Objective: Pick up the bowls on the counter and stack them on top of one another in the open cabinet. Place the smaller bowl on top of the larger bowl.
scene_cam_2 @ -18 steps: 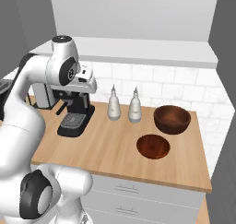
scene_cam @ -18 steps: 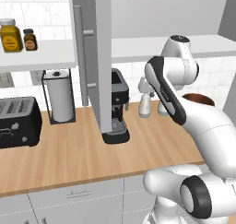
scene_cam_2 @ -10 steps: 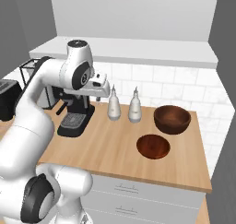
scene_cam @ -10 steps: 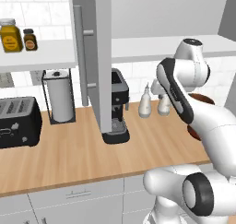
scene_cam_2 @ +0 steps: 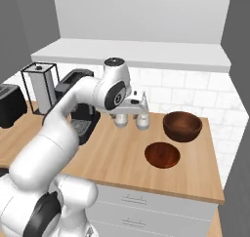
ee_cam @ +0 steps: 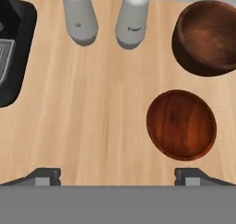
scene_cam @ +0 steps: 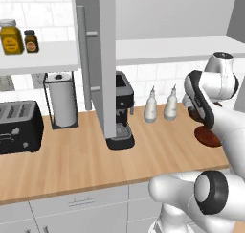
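On the light wood counter (scene_cam_2: 117, 158) two reddish-brown bowls sit close together but apart: the shallower bowl (scene_cam_2: 162, 154) lies nearer the front edge, and the deeper bowl (scene_cam_2: 182, 126) stands just behind it, toward one o'clock in the right base view. In the hand view the shallower bowl (ee_cam: 181, 124) sits at about four o'clock from the picture's middle and the deeper bowl (ee_cam: 207, 37) at about two o'clock, cut by the right edge. The gripper (ee_cam: 118, 176) hangs above the bare wood with its jaws spread wide and nothing between them; its two dark fingertips (ee_cam: 45, 176) rise at the bottom of the hand view, one to each side, with the shallower bowl just up from the right one (not touching it). In the right base view the gripper (scene_cam_2: 131, 102) is in the air in front of two white pear-shaped bottles (scene_cam_2: 142, 120), which stand side by side at the back of the counter, at ten o'clock from the bowls. A black coffee machine (scene_cam: 123, 113) stands at nine o'clock from the bottles in the left base view, partly behind the tall grey door (scene_cam: 101, 59) of the open cabinet (scene_cam: 172, 49), whose pale shelf floor runs above the bottles. Further along at nine o'clock are a paper towel holder (scene_cam: 62, 100) and a black toaster (scene_cam: 19, 126), with amber jars (scene_cam: 11, 36) on the shelf above them.
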Motion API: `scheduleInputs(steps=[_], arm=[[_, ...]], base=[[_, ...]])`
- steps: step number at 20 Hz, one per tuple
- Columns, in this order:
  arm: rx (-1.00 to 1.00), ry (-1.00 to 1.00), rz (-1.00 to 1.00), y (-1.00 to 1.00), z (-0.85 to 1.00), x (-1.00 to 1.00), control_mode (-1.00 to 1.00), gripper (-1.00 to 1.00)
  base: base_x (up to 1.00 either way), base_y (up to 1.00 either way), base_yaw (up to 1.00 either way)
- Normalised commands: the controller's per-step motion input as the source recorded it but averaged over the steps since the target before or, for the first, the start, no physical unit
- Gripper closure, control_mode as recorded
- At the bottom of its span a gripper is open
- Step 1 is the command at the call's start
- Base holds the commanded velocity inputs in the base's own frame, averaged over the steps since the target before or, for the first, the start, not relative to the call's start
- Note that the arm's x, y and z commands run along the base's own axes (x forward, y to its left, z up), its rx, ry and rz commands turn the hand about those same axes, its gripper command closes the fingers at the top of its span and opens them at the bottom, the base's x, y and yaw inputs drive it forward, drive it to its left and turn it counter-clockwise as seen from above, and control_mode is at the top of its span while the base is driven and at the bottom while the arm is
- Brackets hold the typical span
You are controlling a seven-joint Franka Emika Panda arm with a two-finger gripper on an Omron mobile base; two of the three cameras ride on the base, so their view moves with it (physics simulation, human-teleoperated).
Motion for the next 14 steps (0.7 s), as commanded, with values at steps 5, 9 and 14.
scheduleInputs(steps=[5,9,14], arm=[[-0.24,0.0,-0.01,-0.89,-0.8,0.0,-1.0,-1.0],[-0.11,0.1,-0.02,-0.33,-0.74,0.0,-1.0,-1.0],[0.0,0.2,-0.04,-0.02,-0.79,0.01,-1.0,-1.0]], base=[[0.0,0.0,0.0],[0.0,0.0,0.0],[0.0,0.0,0.0]])
